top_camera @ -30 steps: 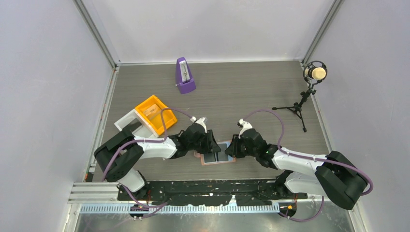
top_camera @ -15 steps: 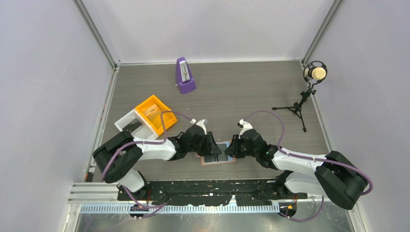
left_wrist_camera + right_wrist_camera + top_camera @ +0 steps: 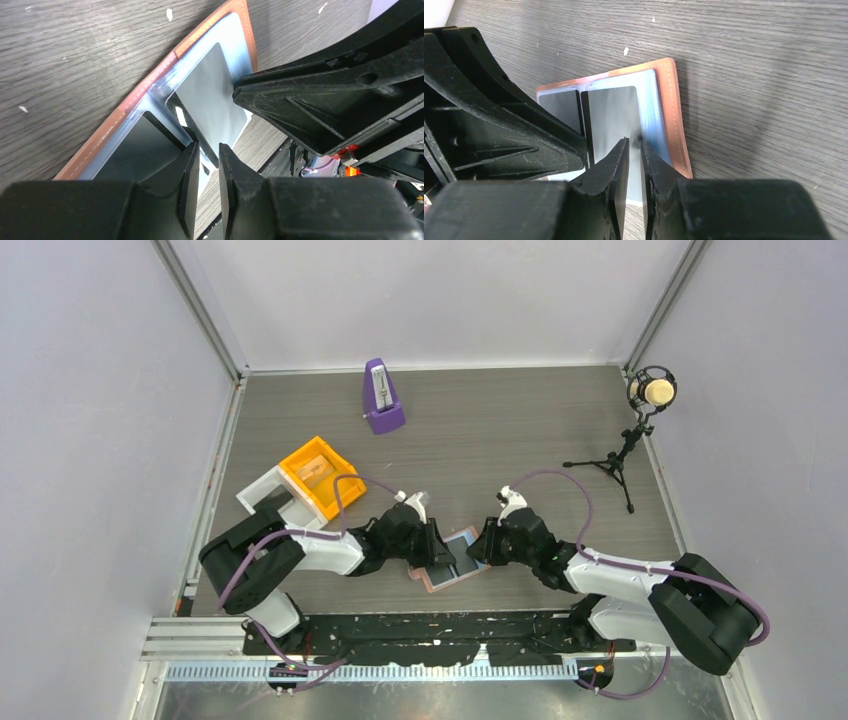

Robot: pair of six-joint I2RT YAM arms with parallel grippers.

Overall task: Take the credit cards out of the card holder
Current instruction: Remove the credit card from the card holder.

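Note:
The card holder [image 3: 432, 583] lies spread open between my two grippers, its tan rim [image 3: 115, 117] framing blue-grey inner faces. Two dark credit cards sit in it side by side, one [image 3: 559, 105] in the left half and one [image 3: 611, 117] in the right half. My left gripper [image 3: 209, 150] is closed to a thin slit at the fold, with the left edge of the right-half card [image 3: 212, 90] running in between its tips. My right gripper [image 3: 634, 145] is nearly closed too, tips down on the holder's right half beside that card's right edge. In the top view the left gripper [image 3: 437, 552] and right gripper [image 3: 478, 545] almost meet over the holder.
An orange tray [image 3: 315, 475] and a white box [image 3: 265, 495] stand behind the left arm. A purple metronome [image 3: 382, 398] is at the back, a microphone on a tripod [image 3: 650, 392] at the back right. Walls close in on three sides.
The left jaws have narrowed onto the card's edge. The left gripper has drawn back toward the near left, and the holder has swung, its left end coming nearer. The right gripper has barely moved.

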